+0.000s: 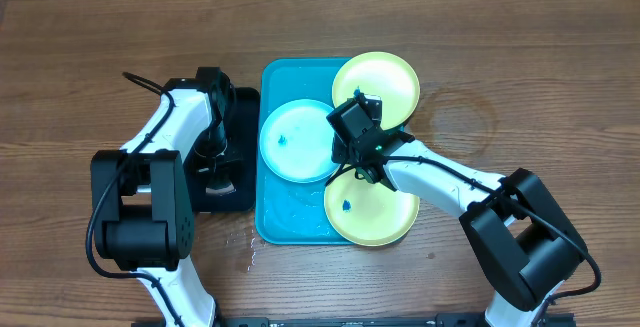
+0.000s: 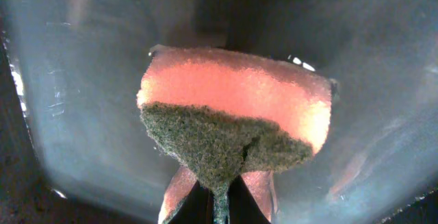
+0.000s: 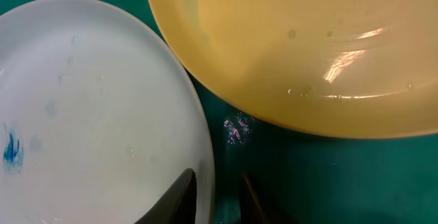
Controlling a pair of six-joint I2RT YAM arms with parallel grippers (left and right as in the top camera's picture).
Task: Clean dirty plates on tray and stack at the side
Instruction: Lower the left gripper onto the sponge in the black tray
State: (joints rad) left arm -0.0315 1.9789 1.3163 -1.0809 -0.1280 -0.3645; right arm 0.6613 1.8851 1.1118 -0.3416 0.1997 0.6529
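Observation:
On the turquoise tray lie three plates. The cyan plate is at the left and carries a blue speck; in the right wrist view this plate looks white. One yellow-green plate lies at the back, another, with blue specks, at the front. My right gripper straddles the cyan plate's right rim, one finger over the plate, one outside it, part open. My left gripper is over the black tray, shut on a pink sponge with a green pad.
The narrow black tray stands against the turquoise tray's left side; its glossy floor fills the left wrist view. Bare wooden table lies to the right. Water drops sit near the tray's front left corner.

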